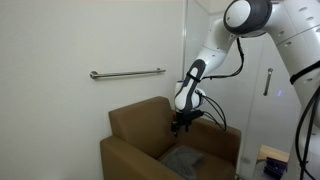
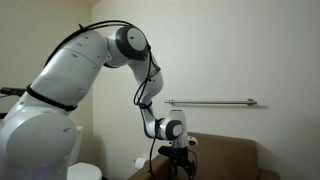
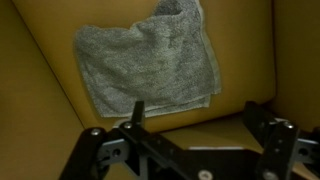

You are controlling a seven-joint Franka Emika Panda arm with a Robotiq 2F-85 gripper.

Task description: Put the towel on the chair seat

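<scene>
A grey towel (image 3: 150, 62) lies spread flat on the brown chair seat (image 3: 245, 60) in the wrist view. It also shows as a grey patch on the seat in an exterior view (image 1: 185, 158). My gripper (image 3: 197, 112) hangs above the seat with its fingers wide apart and nothing between them. In an exterior view it is above the towel (image 1: 181, 124); in the other it sits low over the chair (image 2: 178, 156).
The brown armchair (image 1: 135, 125) stands against a white wall with a metal grab bar (image 1: 127, 73) above it. The bar also shows in the other exterior view (image 2: 210, 102). A glass door (image 1: 262, 90) is beside the chair.
</scene>
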